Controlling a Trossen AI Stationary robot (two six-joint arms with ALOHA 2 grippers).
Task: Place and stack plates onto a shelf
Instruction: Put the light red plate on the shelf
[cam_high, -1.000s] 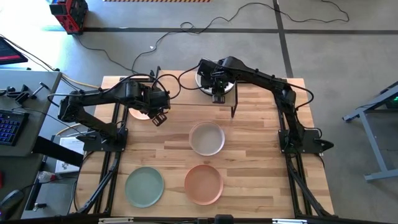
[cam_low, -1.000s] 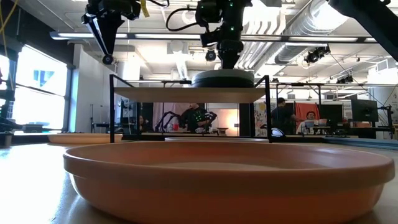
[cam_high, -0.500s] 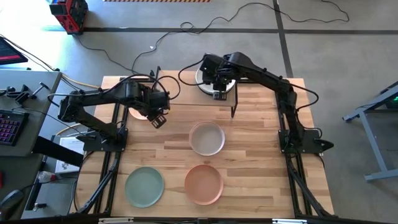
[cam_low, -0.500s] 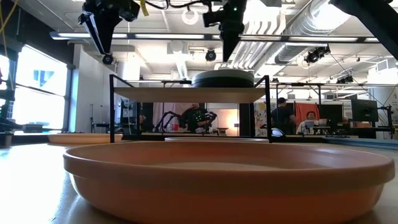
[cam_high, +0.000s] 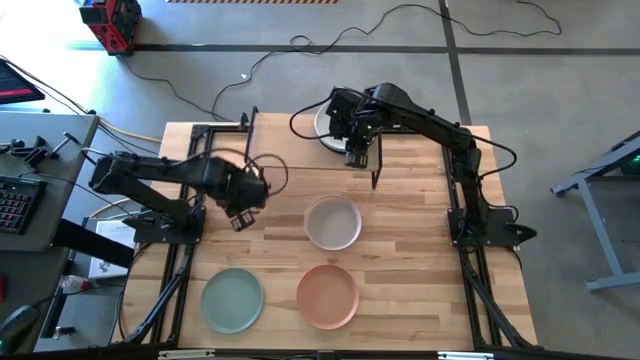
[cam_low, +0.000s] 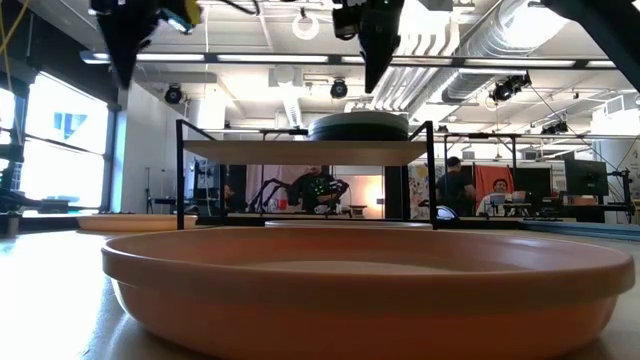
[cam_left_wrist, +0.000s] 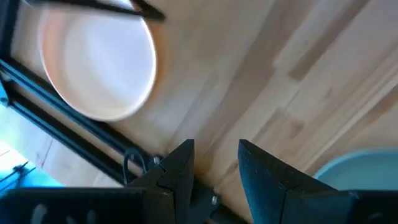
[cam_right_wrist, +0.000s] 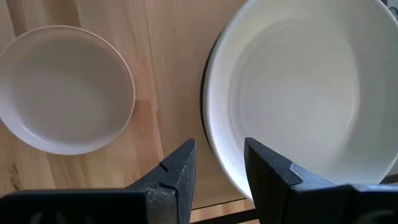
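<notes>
The shelf (cam_low: 300, 151) stands at the table's far side and carries a stack of plates (cam_low: 358, 126), whitish plate on top (cam_right_wrist: 305, 93). My right gripper (cam_low: 378, 70) hangs open above that stack's near edge, touching nothing. A whitish plate (cam_high: 332, 222), a peach plate (cam_high: 327, 296) and a sage green plate (cam_high: 232, 300) lie flat on the table. My left gripper (cam_high: 239, 218) is open over bare wood, left of the whitish plate. Its wrist view shows a pale plate (cam_left_wrist: 96, 62) on the table behind black bars.
The shelf's thin black legs (cam_high: 377, 170) stand near my right gripper. Bare tabletop (cam_high: 420, 250) lies right of the whitish and peach plates. People and desks show in the room beyond the table's far edge (cam_low: 470, 190).
My right gripper has risen straight up from the stack on the shelf, and the stack stays where it was. My left gripper has swung away from the shelf's left end toward the table's near edge, turning a little as it went. Both stay open.
</notes>
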